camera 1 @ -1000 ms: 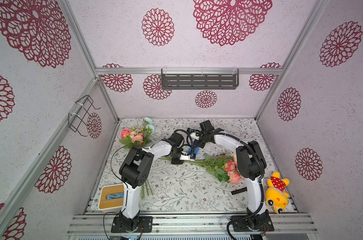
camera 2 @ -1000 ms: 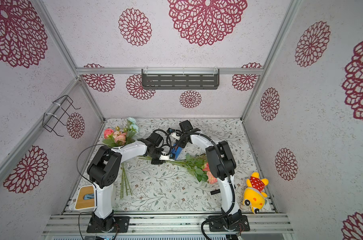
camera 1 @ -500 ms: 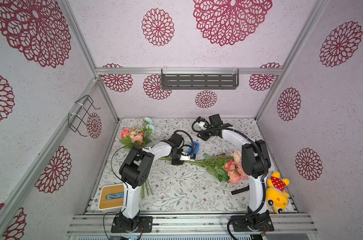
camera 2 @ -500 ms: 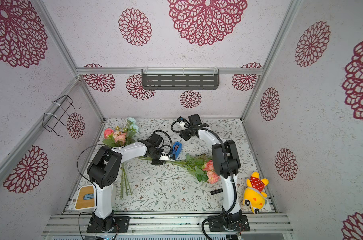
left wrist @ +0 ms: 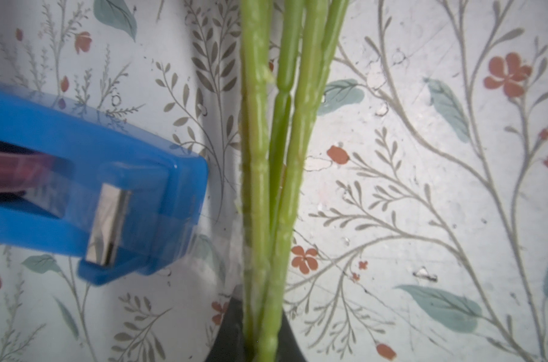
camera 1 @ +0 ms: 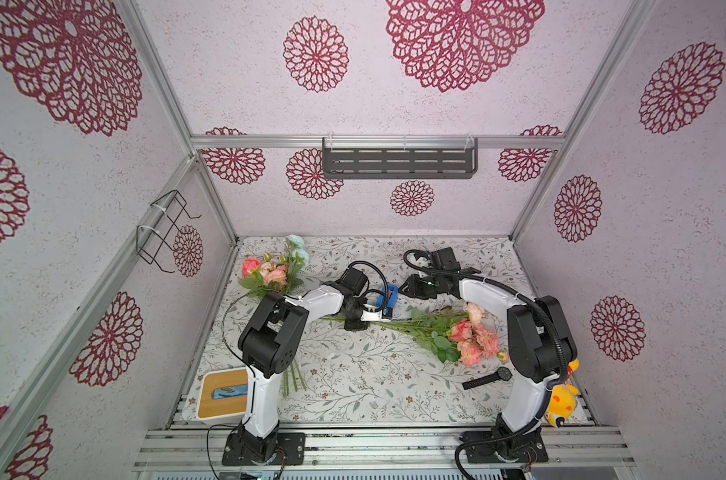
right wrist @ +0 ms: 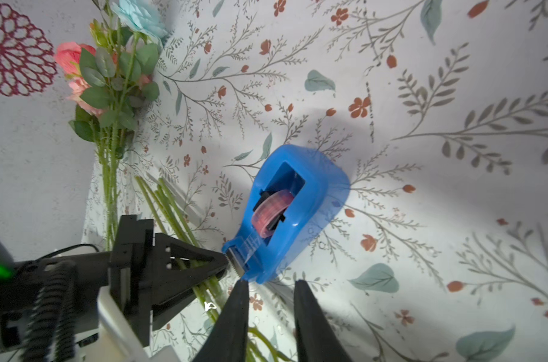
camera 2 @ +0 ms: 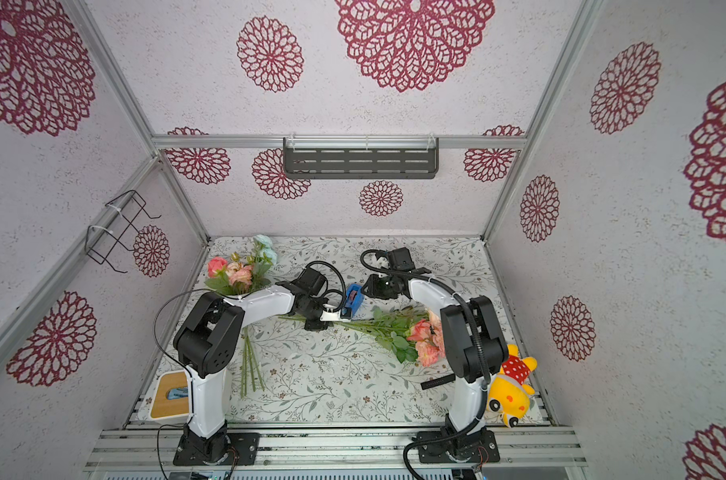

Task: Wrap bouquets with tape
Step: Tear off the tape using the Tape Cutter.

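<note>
Now our left gripper (right wrist: 220,266) clamps the pink-and-peach artificial bouquet (camera 1: 475,338) by its green stems, mid worktop (camera 1: 353,386); our right gripper (right wrist: 271,282) hangs slightly parted, empty. Just beside both sits the small blue plastic tape dispenser (right wrist: 316,188).

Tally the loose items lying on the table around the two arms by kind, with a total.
Bouquets: 2
Tape dispenser: 1
Wristwatch: 1
Plush toy: 1
Wood-topped box: 1
Total: 6

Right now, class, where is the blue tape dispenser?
In both top views the tape dispenser stands mid-table, between the left gripper and right gripper, its cutter end beside the bouquet stems.
</note>
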